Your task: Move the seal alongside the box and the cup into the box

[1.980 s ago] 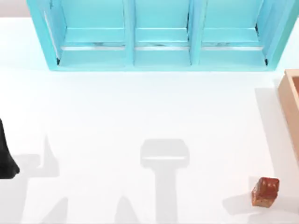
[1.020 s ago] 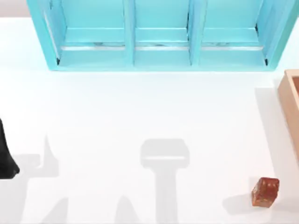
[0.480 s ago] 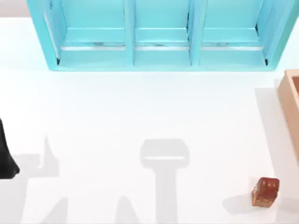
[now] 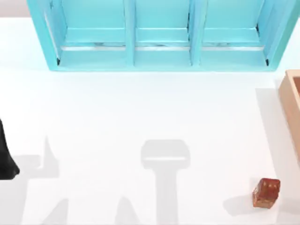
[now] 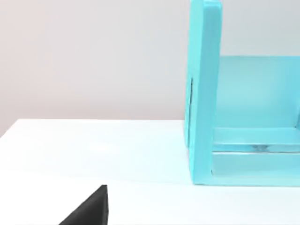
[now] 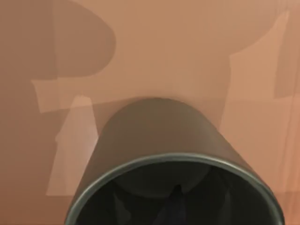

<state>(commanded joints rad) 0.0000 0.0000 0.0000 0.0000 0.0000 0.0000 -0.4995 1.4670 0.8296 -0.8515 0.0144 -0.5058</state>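
The reddish-brown seal (image 4: 266,193) stands on the white table at the front right, a short way from the tan box (image 4: 291,105), whose left wall shows at the right edge. In the right wrist view the dark olive-grey cup (image 6: 154,136) hangs upright close under the camera, over the box's tan floor (image 6: 154,51). My right gripper is shut on the cup, which hides its fingers. My left gripper (image 4: 5,161) is parked at the table's left edge, and one of its dark fingertips (image 5: 91,208) shows in the left wrist view.
The big turquoise shelf cabinet (image 4: 161,37) spans the back of the table, and its side panel (image 5: 204,93) stands ahead of the left wrist. Grey arm shadows lie across the table's front middle.
The seal has not moved. The arm shadow to the right of the seal has shrunk. The left arm has not moved.
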